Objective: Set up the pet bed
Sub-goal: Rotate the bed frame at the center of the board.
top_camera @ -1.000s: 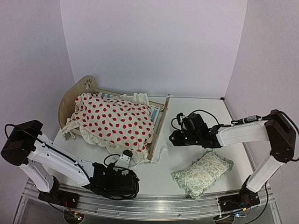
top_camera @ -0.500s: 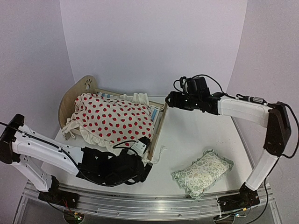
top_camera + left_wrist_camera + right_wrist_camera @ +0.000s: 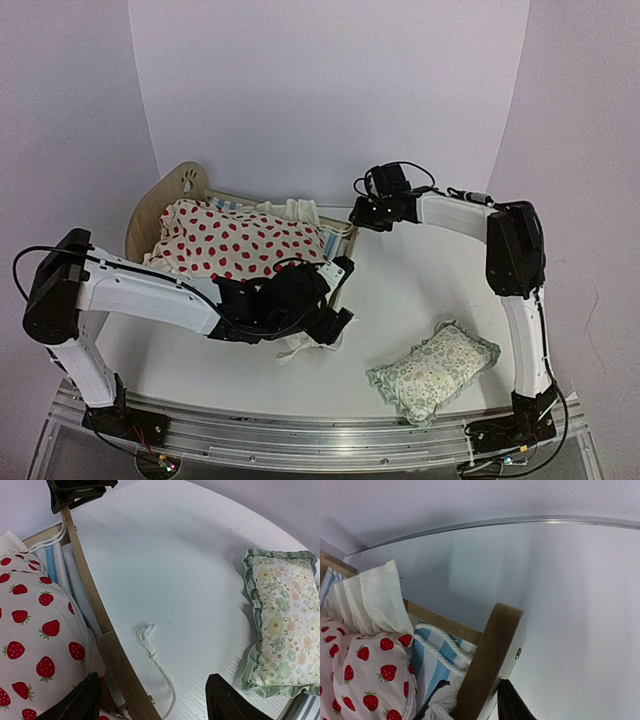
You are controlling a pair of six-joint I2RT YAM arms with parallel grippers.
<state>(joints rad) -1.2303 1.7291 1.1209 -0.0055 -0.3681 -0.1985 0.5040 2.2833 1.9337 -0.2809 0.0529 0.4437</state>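
Risk: right gripper (image 3: 363, 215) had clenched far footboard corner of pet bed (image 3: 183, 188), left gripper (image 3: 150, 702) hung released over its near end; uneven pull could've skewed it, dumping cushion (image 3: 240, 250).

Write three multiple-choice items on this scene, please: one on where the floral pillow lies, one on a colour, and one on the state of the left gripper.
1. Where does the floral pillow lie, relative to the pet bed?
A. inside it
B. on the table, apart from it
C. under it

2. Which colours has the fabric base of the pet bed?
A. blue and white
B. red and black
C. green and yellow

3. How is the left gripper?
A. shut on the pillow
B. shut, holding nothing
C. open

Answers:
1 B: the top view shows bare table between them.
2 A: the right wrist view shows the stripes.
3 C: its fingers stand far apart.
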